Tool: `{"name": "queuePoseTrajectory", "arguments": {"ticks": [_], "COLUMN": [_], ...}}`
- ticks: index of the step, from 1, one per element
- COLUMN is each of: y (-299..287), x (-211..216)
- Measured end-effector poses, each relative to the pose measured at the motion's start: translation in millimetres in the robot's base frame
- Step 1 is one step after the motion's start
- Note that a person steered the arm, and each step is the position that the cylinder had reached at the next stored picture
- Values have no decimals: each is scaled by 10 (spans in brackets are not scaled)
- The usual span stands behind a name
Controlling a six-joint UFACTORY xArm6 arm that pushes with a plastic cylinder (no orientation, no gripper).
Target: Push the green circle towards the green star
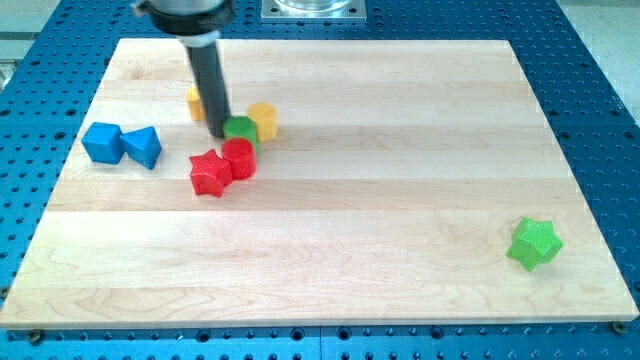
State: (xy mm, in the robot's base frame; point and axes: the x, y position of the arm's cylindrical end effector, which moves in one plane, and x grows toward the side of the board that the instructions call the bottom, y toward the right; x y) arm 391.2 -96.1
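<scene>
The green circle [241, 129] lies on the wooden board [400, 200] in the upper left part of the view, wedged between a yellow block [264, 120] on its right and a red round block [239, 158] below it. My tip [218, 131] is at the green circle's left edge, touching or nearly touching it. The green star [534, 242] lies far off near the board's lower right corner.
A red star [209, 173] touches the red round block on its left. Another yellow block [196, 103] is partly hidden behind the rod. A blue cube-like block [102, 142] and a blue triangular block [143, 147] sit near the left edge.
</scene>
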Motion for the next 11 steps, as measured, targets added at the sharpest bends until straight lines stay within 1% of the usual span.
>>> {"name": "queuePoseTrajectory", "arguments": {"ticks": [1, 2, 3, 4, 5, 6, 7, 8, 9, 10, 11], "y": [773, 1677, 2015, 1757, 1146, 1381, 1730, 1276, 1749, 2346, 2351], "x": [488, 1033, 1227, 839, 706, 1226, 1306, 1491, 1707, 1708, 1759]}}
